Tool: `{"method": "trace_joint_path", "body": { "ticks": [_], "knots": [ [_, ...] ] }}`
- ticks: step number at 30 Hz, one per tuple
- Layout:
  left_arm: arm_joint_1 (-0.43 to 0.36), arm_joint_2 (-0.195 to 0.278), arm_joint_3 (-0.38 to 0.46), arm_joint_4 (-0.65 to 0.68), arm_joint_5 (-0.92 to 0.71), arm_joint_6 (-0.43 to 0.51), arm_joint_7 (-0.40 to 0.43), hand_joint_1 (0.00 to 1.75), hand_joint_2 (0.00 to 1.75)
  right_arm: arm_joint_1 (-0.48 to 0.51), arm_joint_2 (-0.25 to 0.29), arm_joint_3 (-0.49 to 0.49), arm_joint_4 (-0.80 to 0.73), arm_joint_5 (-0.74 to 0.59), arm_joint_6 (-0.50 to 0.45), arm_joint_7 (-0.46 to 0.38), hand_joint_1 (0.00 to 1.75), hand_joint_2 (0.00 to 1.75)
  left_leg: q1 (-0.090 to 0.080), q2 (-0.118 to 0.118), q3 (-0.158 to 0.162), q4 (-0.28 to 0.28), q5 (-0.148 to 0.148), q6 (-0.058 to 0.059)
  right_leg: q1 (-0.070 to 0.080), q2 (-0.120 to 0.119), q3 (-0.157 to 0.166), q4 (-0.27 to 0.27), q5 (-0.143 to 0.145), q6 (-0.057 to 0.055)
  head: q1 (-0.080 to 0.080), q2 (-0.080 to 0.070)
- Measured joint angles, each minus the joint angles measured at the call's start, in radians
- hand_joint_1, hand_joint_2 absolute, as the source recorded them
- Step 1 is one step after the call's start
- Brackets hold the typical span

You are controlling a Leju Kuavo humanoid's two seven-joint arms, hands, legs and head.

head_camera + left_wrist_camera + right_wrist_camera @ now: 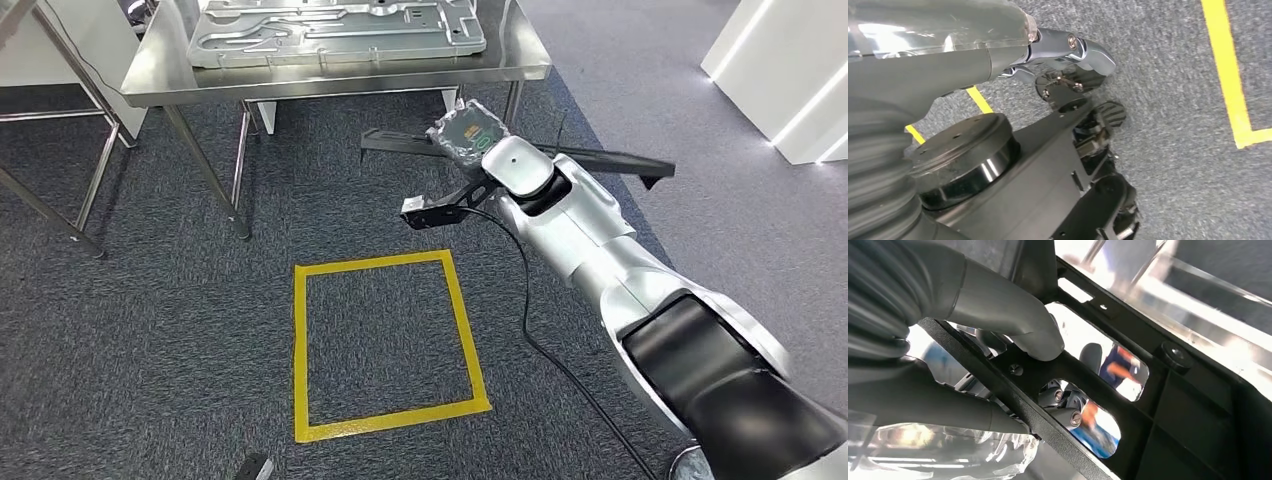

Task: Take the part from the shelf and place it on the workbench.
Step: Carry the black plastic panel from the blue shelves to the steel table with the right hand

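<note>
Right hand (462, 135): raised in front of the robot on the silver right arm (590, 240), wrapped in clear plastic, clenched around the part; in the right wrist view its grey thumb (1018, 322) presses on a black bar of it.
Part (600, 157): long, flat black plastic frame with cut-out windows, held level in the air, reaching out to both sides of the right hand.
Bench (300, 82): steel-topped, just beyond the right hand and the part, not touching them; a large silver pressed-metal panel (330, 30) lies on it.
Left hand (1068, 95): hangs above grey carpet; it is released.
Floor marking (385, 345): yellow tape square below the right hand.
</note>
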Motion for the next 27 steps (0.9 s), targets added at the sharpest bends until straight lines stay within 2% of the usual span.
{"method": "trace_joint_path", "body": {
  "ticks": [2,3,4,6,7,8,9,10,11,12,13,14,16,17,18,19,20,21,22,23,24,25,26,27],
  "knots": [
    [-0.004,0.001,0.0,0.0,0.0,-0.002,-0.002,0.0,1.75,-0.011,0.003,0.058,0.006,0.036,-0.003,0.0,1.75,1.75,0.006,0.001,0.013,-0.015,-0.004,0.009,0.0,-0.003,-0.002,0.015,0.003,0.009,0.0,0.0],
    [-0.005,0.001,0.0,0.0,0.0,-0.002,-0.003,0.0,1.75,-0.014,0.004,0.083,0.008,0.05,-0.006,0.0,1.75,1.75,0.009,0.002,0.022,-0.02,-0.007,0.012,0.0,-0.009,-0.013,0.036,-0.005,0.011,0.0,0.0],
    [-0.006,0.001,0.0,0.0,0.0,-0.003,-0.004,0.0,1.75,-0.017,0.005,0.105,0.01,0.062,-0.01,0.0,1.75,1.75,0.011,0.003,0.031,-0.024,-0.011,0.014,-0.001,-0.015,-0.034,0.075,-0.022,0.013,0.0,0.0],
    [-0.007,0.002,0.0,0.0,-0.001,-0.003,-0.005,0.0,1.75,-0.021,0.008,0.149,0.013,0.086,-0.024,0.002,1.75,1.75,0.013,0.006,0.043,-0.024,-0.018,0.011,-0.006,-0.025,-0.107,0.194,-0.068,0.018,0.0,0.0],
    [-0.006,0.002,0.001,0.0,-0.002,-0.003,-0.005,0.0,1.75,-0.022,0.009,0.172,0.015,0.097,-0.033,0.004,1.75,1.75,0.015,0.007,0.049,-0.024,-0.022,0.007,-0.01,-0.026,-0.144,0.247,-0.082,0.024,0.0,0.0],
    [-0.005,0.002,0.001,0.0,-0.002,-0.004,-0.005,0.0,1.75,-0.022,0.01,0.196,0.018,0.108,-0.042,0.007,1.75,1.75,0.019,0.008,0.057,-0.023,-0.029,0.001,-0.015,-0.028,-0.169,0.272,-0.081,0.029,0.0,0.0],
    [-0.004,0.002,0.001,0.0,-0.002,-0.004,-0.005,0.0,1.75,-0.022,0.01,0.218,0.02,0.118,-0.049,0.01,1.75,1.75,0.023,0.008,0.067,-0.023,-0.037,-0.006,-0.019,-0.03,-0.175,0.261,-0.065,0.034,0.0,0.0],
    [-0.002,0.002,0.001,0.0,-0.002,-0.004,-0.005,0.0,1.75,-0.023,0.01,0.236,0.022,0.126,-0.054,0.012,1.75,1.75,0.029,0.008,0.079,-0.022,-0.047,-0.014,-0.023,-0.034,-0.161,0.212,-0.034,0.038,0.0,0.0],
    [-0.001,0.002,0.001,0.0,-0.002,-0.005,-0.006,0.0,1.75,-0.024,0.009,0.253,0.024,0.133,-0.059,0.015,1.75,1.75,0.033,0.008,0.09,-0.021,-0.059,-0.023,-0.028,-0.041,-0.135,0.141,0.009,0.042,0.0,0.0],
    [-0.001,0.003,0.001,0.0,-0.002,-0.005,-0.007,0.0,1.75,-0.028,0.009,0.268,0.026,0.139,-0.064,0.017,1.75,1.75,0.036,0.009,0.102,-0.02,-0.071,-0.033,-0.028,-0.047,-0.112,0.077,0.039,0.041,0.0,0.0],
    [-0.001,0.003,0.002,0.0,-0.002,-0.005,-0.007,0.0,1.75,-0.032,0.009,0.283,0.028,0.144,-0.068,0.019,1.75,1.75,0.037,0.012,0.111,-0.023,-0.081,-0.043,-0.027,-0.05,-0.095,0.03,0.059,0.035,0.0,0.0],
    [-0.002,0.004,0.002,0.0,-0.003,-0.006,-0.008,0.0,1.75,-0.035,0.009,0.298,0.029,0.149,-0.071,0.021,1.75,1.75,0.036,0.014,0.118,-0.03,-0.088,-0.052,-0.024,-0.05,-0.088,0.006,0.067,0.026,0.0,0.0],
    [-0.003,0.004,0.002,0.0,-0.003,-0.007,-0.009,0.0,1.75,-0.039,0.01,0.32,0.03,0.153,-0.075,0.024,1.75,1.75,0.037,0.017,0.131,-0.032,-0.083,-0.07,-0.019,-0.042,-0.081,0.0,0.05,0.0,0.0,0.0],
    [-0.002,0.003,0.002,0.0,-0.003,-0.008,-0.009,0.0,1.75,-0.039,0.01,0.326,0.03,0.155,-0.076,0.025,1.75,1.75,0.041,0.018,0.124,-0.009,-0.07,-0.076,-0.018,-0.039,-0.069,-0.003,0.041,-0.011,0.0,0.0],
    [-0.002,0.003,0.002,0.0,-0.004,-0.009,-0.01,0.0,1.75,-0.04,0.008,0.333,0.03,0.156,-0.077,0.028,1.75,1.75,0.043,0.017,0.101,0.039,-0.049,-0.078,-0.017,-0.037,-0.054,-0.005,0.03,-0.021,0.0,0.0],
    [-0.003,0.002,0.003,0.0,-0.004,-0.009,-0.01,0.0,1.75,-0.041,0.007,0.339,0.03,0.158,-0.078,0.031,1.75,1.75,0.044,0.016,0.062,0.102,-0.034,-0.076,-0.013,-0.034,-0.036,-0.007,0.017,-0.03,0.0,0.0],
    [-0.002,0.002,0.003,0.0,-0.004,-0.009,-0.01,0.0,1.75,-0.04,0.007,0.347,0.03,0.16,-0.079,0.033,1.75,1.75,0.043,0.016,0.014,0.171,-0.032,-0.073,-0.009,-0.032,-0.016,-0.009,0.002,-0.037,0.0,0.0],
    [-0.001,0.002,0.003,0.0,-0.005,-0.009,-0.009,0.0,1.75,-0.04,0.006,0.356,0.03,0.162,-0.08,0.035,1.75,1.75,0.04,0.015,-0.034,0.227,-0.051,-0.068,-0.005,-0.029,0.003,-0.009,-0.014,-0.043,0.0,0.0],
    [0.002,0.002,0.003,0.0,-0.006,-0.009,-0.009,0.0,1.75,-0.037,0.006,0.365,0.03,0.164,-0.081,0.035,1.75,1.75,0.035,0.014,-0.078,0.262,-0.092,-0.064,0.0,-0.025,0.025,-0.01,-0.032,-0.047,0.0,0.0],
    [0.005,0.002,0.004,0.0,-0.007,-0.009,-0.008,0.0,1.75,-0.035,0.006,0.372,0.03,0.164,-0.082,0.036,1.75,1.75,0.031,0.014,-0.112,0.272,-0.14,-0.061,0.006,-0.022,0.05,-0.01,-0.051,-0.051,0.0,0.0],
    [0.008,0.002,0.004,0.0,-0.008,-0.009,-0.007,0.0,1.75,-0.033,0.006,0.378,0.03,0.165,-0.082,0.036,1.75,1.75,0.027,0.013,-0.138,0.259,-0.18,-0.056,0.012,-0.018,0.077,-0.01,-0.072,-0.054,0.0,0.0],
    [0.011,0.002,0.004,0.0,-0.009,-0.009,-0.006,0.0,1.75,-0.032,0.006,0.383,0.03,0.165,-0.083,0.036,1.75,1.75,0.023,0.012,-0.154,0.226,-0.195,-0.05,0.018,-0.014,0.105,-0.01,-0.093,-0.056,0.0,0.0],
    [0.013,0.002,0.004,0.0,-0.009,-0.009,-0.006,0.0,1.75,-0.032,0.006,0.387,0.03,0.165,-0.083,0.037,1.75,1.75,0.018,0.01,-0.162,0.175,-0.163,-0.04,0.024,-0.011,0.133,-0.011,-0.115,-0.059,0.0,0.0],
    [0.015,0.002,0.004,0.0,-0.01,-0.009,-0.005,0.0,1.75,-0.031,0.004,0.392,0.03,0.164,-0.084,0.039,1.75,1.75,0.012,0.005,-0.164,0.116,-0.075,-0.028,0.028,-0.008,0.159,-0.011,-0.137,-0.06,0.0,0.0]
  ]
}}
